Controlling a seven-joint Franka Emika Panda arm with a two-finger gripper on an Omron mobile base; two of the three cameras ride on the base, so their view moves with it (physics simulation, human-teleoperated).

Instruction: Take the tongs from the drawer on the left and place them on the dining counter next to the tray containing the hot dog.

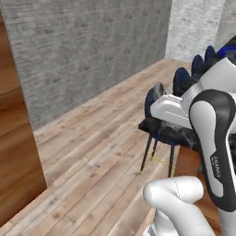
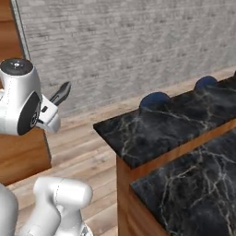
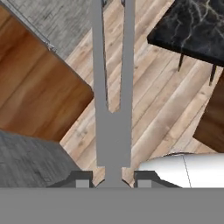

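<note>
Our gripper (image 3: 113, 178) is clamped on the joined end of the tongs (image 3: 113, 87), their arms pointing out over the wood floor. The dining counter (image 2: 184, 124) lies to our right; we judge a wide swing could knock the tongs against its edge and twist them loose

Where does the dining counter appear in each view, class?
Left base view: dining counter right of centre, partly behind the arm.
Right base view: dining counter across the lower right.
Hand view: dining counter in the top right corner.
Shared landmark: grey brick wall.
</note>
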